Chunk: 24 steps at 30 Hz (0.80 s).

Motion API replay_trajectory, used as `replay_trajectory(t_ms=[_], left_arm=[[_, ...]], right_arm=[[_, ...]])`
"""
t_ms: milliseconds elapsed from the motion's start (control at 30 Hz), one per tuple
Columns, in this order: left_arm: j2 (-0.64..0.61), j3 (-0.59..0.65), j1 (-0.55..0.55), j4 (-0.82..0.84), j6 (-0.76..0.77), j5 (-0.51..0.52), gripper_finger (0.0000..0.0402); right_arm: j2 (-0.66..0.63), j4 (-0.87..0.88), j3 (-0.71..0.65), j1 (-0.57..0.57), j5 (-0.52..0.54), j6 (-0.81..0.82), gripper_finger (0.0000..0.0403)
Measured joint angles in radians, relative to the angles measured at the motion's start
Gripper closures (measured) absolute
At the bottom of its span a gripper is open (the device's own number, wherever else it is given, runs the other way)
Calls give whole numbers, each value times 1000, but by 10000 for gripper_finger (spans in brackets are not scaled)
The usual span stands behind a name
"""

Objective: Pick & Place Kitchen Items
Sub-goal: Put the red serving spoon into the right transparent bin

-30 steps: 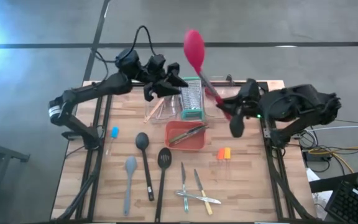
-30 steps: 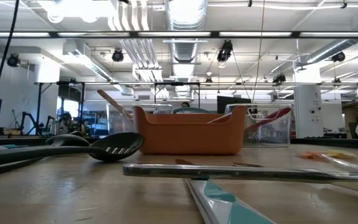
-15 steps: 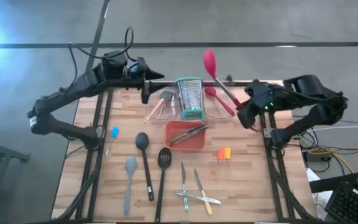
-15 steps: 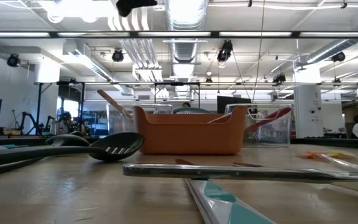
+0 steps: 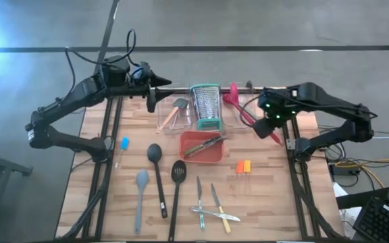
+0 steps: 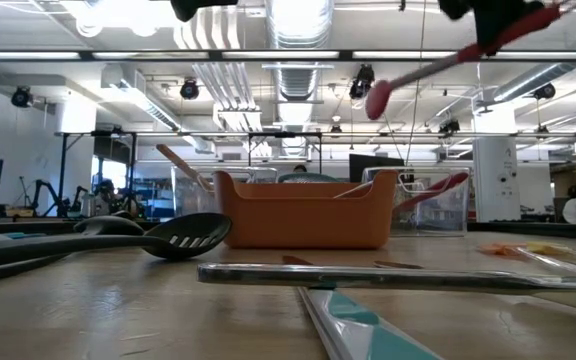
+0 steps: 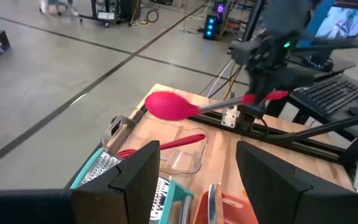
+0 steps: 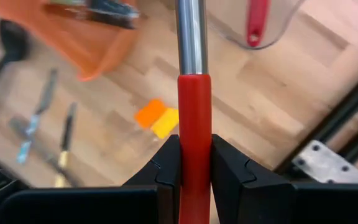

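Note:
My right gripper (image 5: pixel 270 121) is shut on a red spoon (image 7: pixel 166 106) with a steel shaft, held in the air over the right clear bin (image 5: pixel 238 113). A second red spoon (image 7: pixel 166 144) lies in that bin. My left gripper (image 5: pixel 151 101) is open and holds nothing at the table's far left, beside the left clear bin (image 5: pixel 174 115), which holds a spatula. A black spoon (image 5: pixel 155 158), a slotted turner (image 5: pixel 178 172), a grey spatula (image 5: pixel 140 183), small knives (image 5: pixel 208 202), orange-handled tools (image 5: pixel 243 166) and a blue-handled tool (image 5: pixel 123 144) lie flat on the table. My right gripper pinches the spoon's red handle (image 8: pixel 194 124) between its two fingers, a little short of where it meets the steel shaft (image 8: pixel 191 37). The fingers point steeply down and lie across the handle. The spoon is lifted clear and slanted, its bowl (image 6: pixel 378 98) lower than the handle.
A steel grater (image 5: pixel 206 104) lies between the two clear bins. In front of it an orange tray (image 5: pixel 189 154) holds a few utensils. Bare wood lies at the table's near right. People and desks show in the room beyond.
My right gripper has come down and turned to point steeply down. The red spoon has tipped from standing high to slanting over the right bin. My left gripper has drawn back from over the bins toward the table's far left and turned up to nearly level.

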<state>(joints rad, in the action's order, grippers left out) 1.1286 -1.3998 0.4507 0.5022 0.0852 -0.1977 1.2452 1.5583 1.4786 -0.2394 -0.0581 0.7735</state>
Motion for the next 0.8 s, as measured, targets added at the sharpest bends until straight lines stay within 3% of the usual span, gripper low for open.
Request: replay_trajectory(t_ms=[467,800], left_arm=[[0,0,0,0,72,0,184],[0,0,0,0,75,-2,184]], right_arm=[[192,-137,-144,-304,-129,-278,358],[316,-276,-218,-399,-187,-393,358]])
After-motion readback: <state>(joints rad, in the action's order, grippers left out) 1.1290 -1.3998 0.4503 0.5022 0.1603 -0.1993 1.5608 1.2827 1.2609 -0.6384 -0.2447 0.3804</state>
